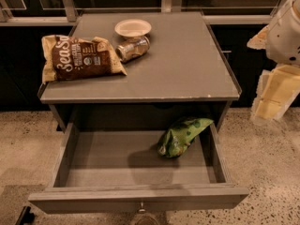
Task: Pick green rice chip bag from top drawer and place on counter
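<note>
The green rice chip bag point(182, 136) lies inside the open top drawer point(136, 198), at its right rear, leaning on the right wall. The drawer is pulled out toward me, with a small round knob on its front. The counter point(187, 64) is the flat grey top of the cabinet above it. My gripper point(274, 95) hangs at the right edge of the view, beside the cabinet's right side, above the floor and well apart from the bag. It holds nothing that I can see.
On the counter's left lies a brown-and-cream SeaSo bag point(77, 57). A tipped metal can point(133, 48) and a small pale bowl point(132, 28) sit at the back middle. Speckled floor point(267, 158) surrounds the cabinet. A dark window wall runs behind.
</note>
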Motion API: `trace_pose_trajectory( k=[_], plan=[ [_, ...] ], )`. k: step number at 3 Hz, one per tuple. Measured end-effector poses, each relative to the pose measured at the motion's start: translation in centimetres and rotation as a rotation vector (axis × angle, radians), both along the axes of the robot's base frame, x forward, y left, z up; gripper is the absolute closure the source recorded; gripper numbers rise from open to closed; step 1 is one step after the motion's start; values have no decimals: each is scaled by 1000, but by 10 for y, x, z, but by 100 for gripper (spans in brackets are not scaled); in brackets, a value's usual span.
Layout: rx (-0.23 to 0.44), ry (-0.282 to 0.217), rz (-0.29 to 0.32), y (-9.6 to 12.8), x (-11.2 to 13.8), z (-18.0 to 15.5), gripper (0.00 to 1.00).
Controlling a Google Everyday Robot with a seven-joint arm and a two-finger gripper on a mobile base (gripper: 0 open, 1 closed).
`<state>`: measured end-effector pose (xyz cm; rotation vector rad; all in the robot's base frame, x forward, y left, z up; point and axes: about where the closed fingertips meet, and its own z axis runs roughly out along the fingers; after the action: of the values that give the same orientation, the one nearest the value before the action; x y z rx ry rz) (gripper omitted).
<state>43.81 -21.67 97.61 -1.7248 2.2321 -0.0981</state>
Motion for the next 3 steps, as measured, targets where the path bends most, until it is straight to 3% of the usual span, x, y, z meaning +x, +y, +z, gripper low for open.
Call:
trace_pose_trajectory(
  k=[2,3],
  plan=[
    [21,-22,-1,-2,-1,-3,0],
    [112,-16,9,-10,-6,-45,0]
  ],
)
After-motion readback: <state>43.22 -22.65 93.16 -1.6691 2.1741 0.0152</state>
